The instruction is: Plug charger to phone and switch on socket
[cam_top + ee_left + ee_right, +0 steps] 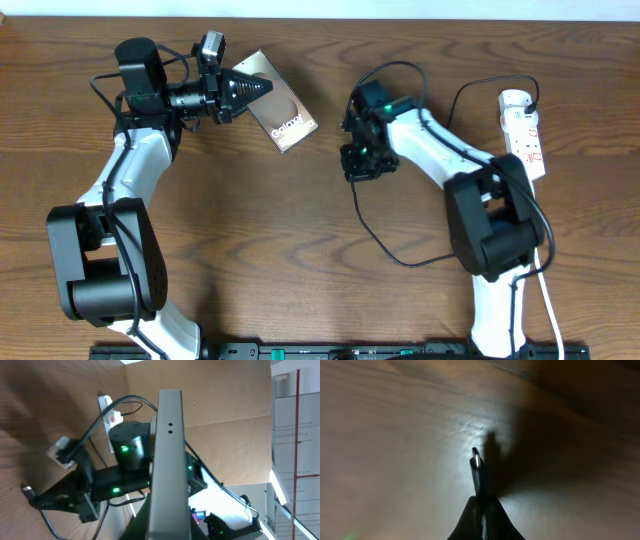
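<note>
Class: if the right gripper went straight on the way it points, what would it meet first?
The table. The right gripper, shut on the charger, points down at bare wood; the charger's tip would likely touch first, though the gap is unclear.

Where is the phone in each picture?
Overhead: phone upper middle, in the left gripper.
Left wrist: phone edge-on, centre.
Right wrist: not in it; only the charger tip.
Shared landmark: white strip, right edge overhead, upper left in left wrist.
</note>
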